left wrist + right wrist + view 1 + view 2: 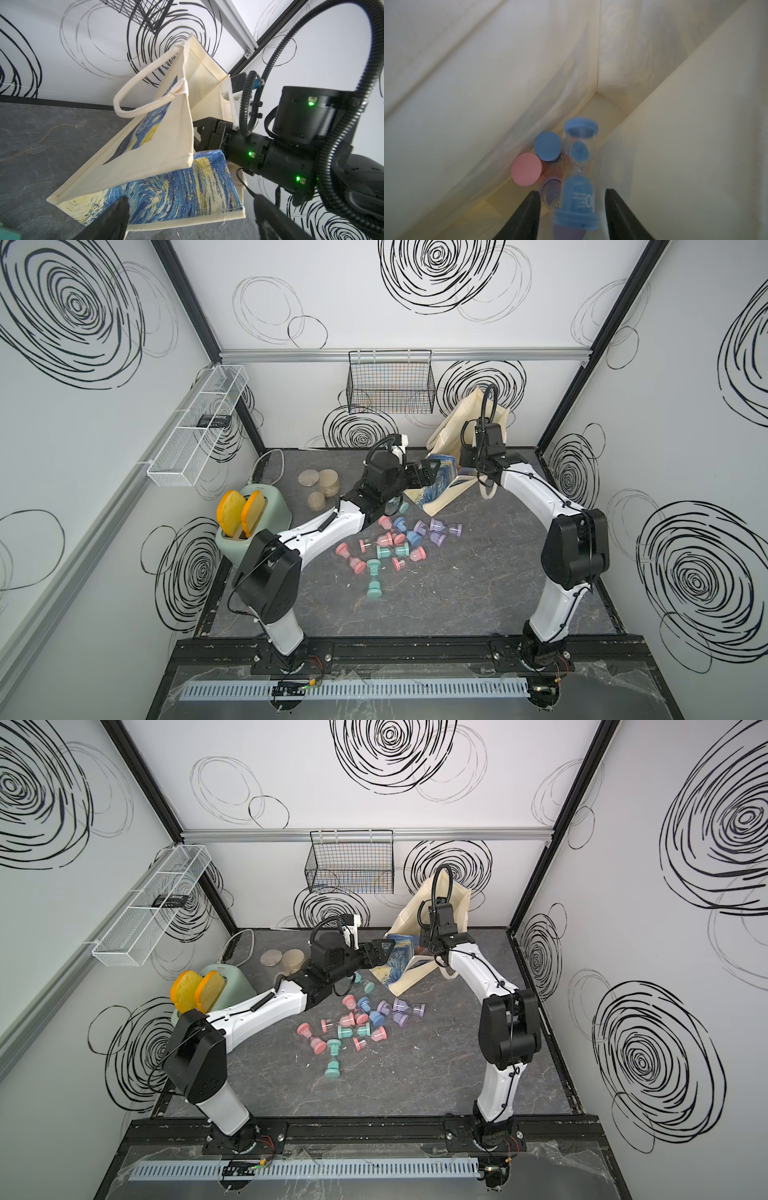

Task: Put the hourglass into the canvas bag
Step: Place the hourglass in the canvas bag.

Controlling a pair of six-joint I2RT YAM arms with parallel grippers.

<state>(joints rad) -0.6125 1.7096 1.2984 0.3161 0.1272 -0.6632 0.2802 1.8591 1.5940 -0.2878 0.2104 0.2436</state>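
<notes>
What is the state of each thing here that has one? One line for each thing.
Bag: leaning, mouth open.
Right gripper: open, inside the bag.
Blue hourglass: in the bag, blurred, between the right gripper's jaws.
Left gripper: open, empty, beside the bag.
Table hourglasses: loose heap, most on their sides.
Toaster: two slices standing up in its slots.

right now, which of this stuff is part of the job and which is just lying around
Job: canvas bag, blue hourglass inside it, right gripper, loose hourglasses.
Lying about: green toaster, black wire basket, white mesh shelf, round jars.
</notes>
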